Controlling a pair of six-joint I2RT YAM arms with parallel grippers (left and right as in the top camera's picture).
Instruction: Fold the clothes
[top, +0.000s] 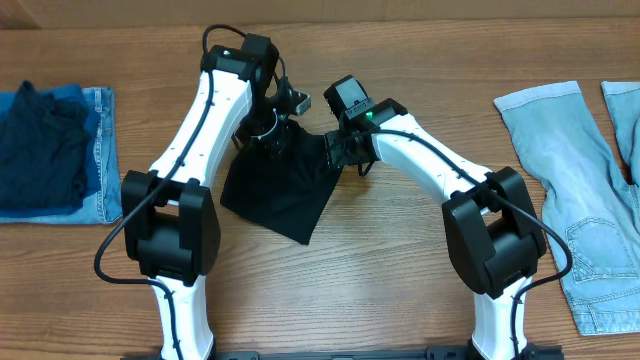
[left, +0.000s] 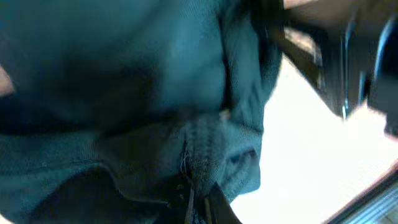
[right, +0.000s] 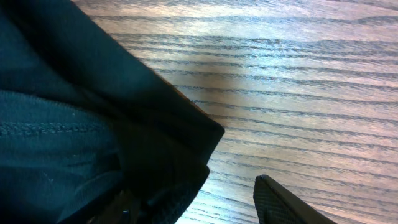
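The clothes (top: 275, 195), a plain black soft garment, lie bunched at the table's middle. My left gripper (top: 268, 135) is at their far left edge. In the left wrist view it (left: 200, 204) is shut on a gathered fold of the clothes (left: 186, 143), which fill most of the frame. My right gripper (top: 347, 152) is at the garment's far right corner. The right wrist view shows it (right: 193, 200) open: one finger (right: 283, 204) is bare over the wood, while the other is hidden under the hemmed corner of the clothes (right: 74, 124).
A dark navy garment (top: 40, 140) lies on a mid-blue denim piece (top: 98, 150) at the left edge. Light blue jeans (top: 570, 190) are spread at the right. Bare wooden table (top: 380, 260) shows in front of the clothes.
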